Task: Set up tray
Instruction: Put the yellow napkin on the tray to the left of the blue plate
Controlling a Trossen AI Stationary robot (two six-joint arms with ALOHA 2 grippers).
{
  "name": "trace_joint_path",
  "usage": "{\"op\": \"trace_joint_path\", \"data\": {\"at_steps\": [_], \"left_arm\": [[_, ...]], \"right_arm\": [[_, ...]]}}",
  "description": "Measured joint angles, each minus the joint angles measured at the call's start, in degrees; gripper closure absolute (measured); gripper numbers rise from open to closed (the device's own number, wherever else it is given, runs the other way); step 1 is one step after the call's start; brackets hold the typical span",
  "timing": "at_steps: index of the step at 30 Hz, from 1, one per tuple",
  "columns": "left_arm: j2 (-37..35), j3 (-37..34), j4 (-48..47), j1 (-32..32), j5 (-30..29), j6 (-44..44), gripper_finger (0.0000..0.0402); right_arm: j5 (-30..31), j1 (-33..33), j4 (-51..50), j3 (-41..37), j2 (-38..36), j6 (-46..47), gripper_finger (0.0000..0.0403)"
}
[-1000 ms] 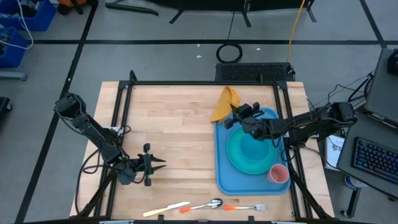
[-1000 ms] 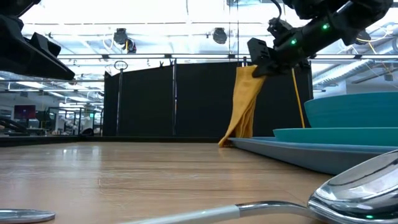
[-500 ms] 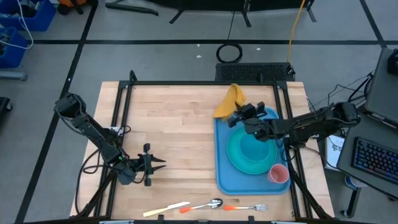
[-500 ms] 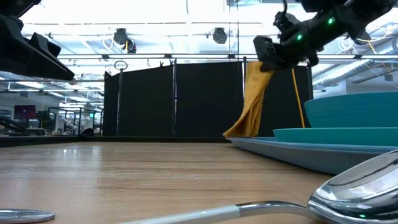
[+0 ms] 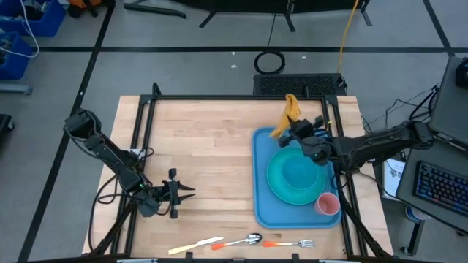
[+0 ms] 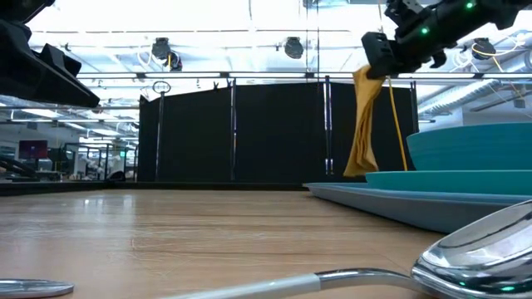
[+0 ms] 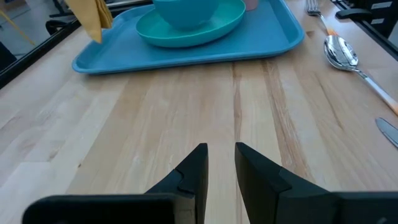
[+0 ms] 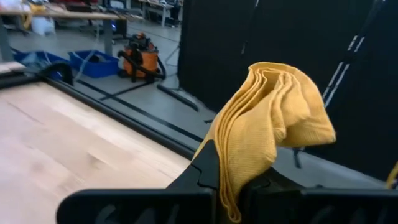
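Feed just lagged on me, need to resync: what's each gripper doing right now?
Left gripper: parted slightly, empty, low over bare table.
Right gripper: shut on the yellow napkin, lifted above the blue tray.

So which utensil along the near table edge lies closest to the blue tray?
The orange-handled metal fork: it sits just below the large bright-blue plastic tray, while the silver spoon and pale-handled knife lie farther left.

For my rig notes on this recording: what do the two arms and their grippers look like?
Both arms are dark, jointed and slim, with black cables trailing along them. The left gripper has two flat, black, wedge-shaped fingers. The right gripper is black and blocky, and small green lights glow on the arm just behind it.
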Motion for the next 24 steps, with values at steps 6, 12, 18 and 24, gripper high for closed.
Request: {"op": "trace_joint_path", "data": {"at_steps": [6,12,18,24], "left_arm": [[0.0,0.0,0.0,0.0,0.0,0.0,0.0316],[0.0,0.0,0.0,0.0,0.0,0.0,0.0316],[0.0,0.0,0.0,0.0,0.2,0.0,0.0316],[0.0,0.0,0.0,0.0,0.2,0.0,0.0316]], "right_arm": [[0.8,0.2,-6.0,0.0,-2.1,0.2,0.0402],[0.8,0.6,-9.9,0.0,-4.9,-0.1,0.0402],[-0.7,0.9,-18.9,0.0,-8.5,4.0,0.0402],[-0.9,0.9,-28.5,0.0,-11.1,6.5,0.0402]]}}
